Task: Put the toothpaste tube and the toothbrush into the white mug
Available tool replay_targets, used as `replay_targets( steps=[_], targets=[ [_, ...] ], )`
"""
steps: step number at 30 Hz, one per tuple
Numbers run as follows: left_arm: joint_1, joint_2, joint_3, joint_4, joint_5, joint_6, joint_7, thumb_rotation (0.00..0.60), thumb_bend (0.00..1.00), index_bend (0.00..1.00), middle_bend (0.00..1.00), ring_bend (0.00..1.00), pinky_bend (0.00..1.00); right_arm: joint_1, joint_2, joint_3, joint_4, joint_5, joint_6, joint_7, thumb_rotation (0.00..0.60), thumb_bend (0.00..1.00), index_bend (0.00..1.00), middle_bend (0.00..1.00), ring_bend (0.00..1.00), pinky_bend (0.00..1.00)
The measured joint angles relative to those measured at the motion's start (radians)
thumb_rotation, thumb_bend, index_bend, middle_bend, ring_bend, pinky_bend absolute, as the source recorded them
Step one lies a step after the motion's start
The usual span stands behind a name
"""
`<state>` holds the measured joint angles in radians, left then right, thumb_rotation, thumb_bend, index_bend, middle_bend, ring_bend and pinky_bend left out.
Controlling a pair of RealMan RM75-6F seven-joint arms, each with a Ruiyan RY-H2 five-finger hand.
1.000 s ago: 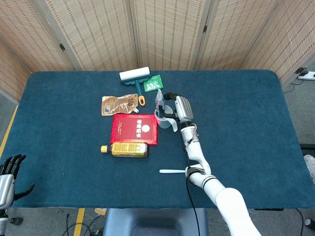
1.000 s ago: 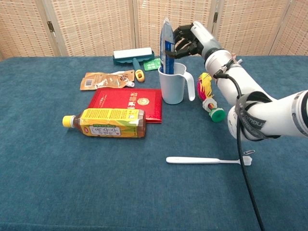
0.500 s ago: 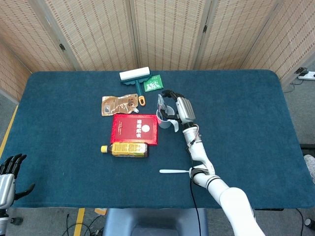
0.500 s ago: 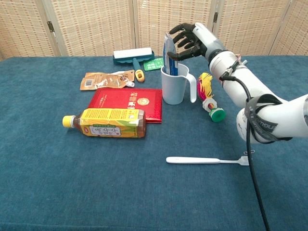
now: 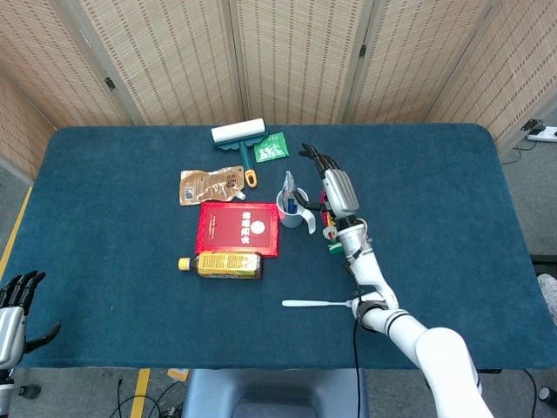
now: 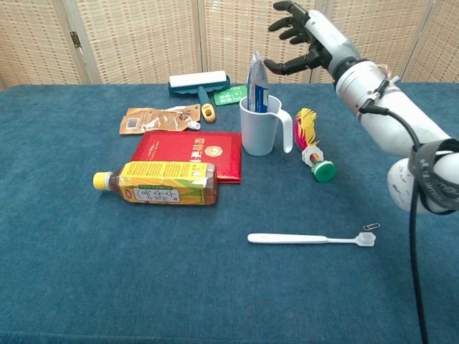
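The toothbrush lies flat on the blue table, its long axis running left to right across the robot's front, with the brush head at the right end beside a small paper clip and the plain handle end pointing left. It sits on the near part of the table, well apart from the white mug, which stands upright farther back with its handle turned to the right. The toothpaste tube already stands nearly upright inside that mug, its upper part rising above the rim. The right hand hovers above and just to the right of the tube, fingers spread and holding nothing, not touching the tube. From that hand the toothbrush lies down and toward the robot, so I judge the coming move to be a reach back and down, meeting the handle across its length. The left hand hangs off the near left edge of the table in the head view, fingers apart and empty, well away from the toothbrush; the right hand is clearly the nearer one. A colourful toy lies just right of the mug, between it and the reach path.
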<state>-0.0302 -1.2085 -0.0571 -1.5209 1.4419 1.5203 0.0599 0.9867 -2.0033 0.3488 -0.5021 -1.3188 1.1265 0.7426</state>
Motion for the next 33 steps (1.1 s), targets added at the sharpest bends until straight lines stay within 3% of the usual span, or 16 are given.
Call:
replay_targets(
  steps=[5, 10, 17, 23, 28, 33],
  targets=[
    [-0.009, -0.007, 0.0, 0.001, 0.008, -0.008, 0.005, 0.6, 0.24, 0.15, 0.15, 0.12, 0.2, -0.07, 0.125, -0.039, -0.194, -0.041, 0.062, -0.043, 0.6, 0.23, 0.13, 0.23, 0.18, 0.16],
    [-0.02, -0.009, -0.001, -0.003, 0.016, -0.016, 0.013, 0.6, 0.24, 0.15, 0.15, 0.12, 0.2, -0.149, 0.262, -0.078, -0.43, -0.078, 0.123, -0.112, 0.6, 0.23, 0.21, 0.31, 0.25, 0.18],
    [-0.027, -0.006, -0.004, -0.016, 0.027, -0.01, 0.021, 0.6, 0.24, 0.15, 0.15, 0.12, 0.2, -0.268, 0.46, -0.171, -0.729, -0.189, 0.229, -0.218, 0.6, 0.25, 0.37, 0.46, 0.42, 0.43],
    [-0.026, -0.002, -0.002, -0.028, 0.031, -0.004, 0.032, 0.6, 0.24, 0.15, 0.15, 0.12, 0.2, -0.315, 0.551, -0.281, -0.83, -0.314, 0.243, -0.303, 0.6, 0.25, 0.42, 0.46, 0.45, 0.48],
    [-0.023, 0.0, 0.0, -0.037, 0.033, 0.002, 0.037, 0.6, 0.24, 0.15, 0.15, 0.12, 0.2, -0.33, 0.559, -0.33, -0.841, -0.352, 0.217, -0.391, 0.6, 0.25, 0.44, 0.47, 0.45, 0.48],
    [-0.02, -0.001, 0.006, -0.041, 0.036, 0.003, 0.041, 0.6, 0.24, 0.15, 0.15, 0.12, 0.2, -0.334, 0.532, -0.365, -0.827, -0.351, 0.124, -0.493, 0.6, 0.23, 0.44, 0.42, 0.42, 0.48]
  ],
)
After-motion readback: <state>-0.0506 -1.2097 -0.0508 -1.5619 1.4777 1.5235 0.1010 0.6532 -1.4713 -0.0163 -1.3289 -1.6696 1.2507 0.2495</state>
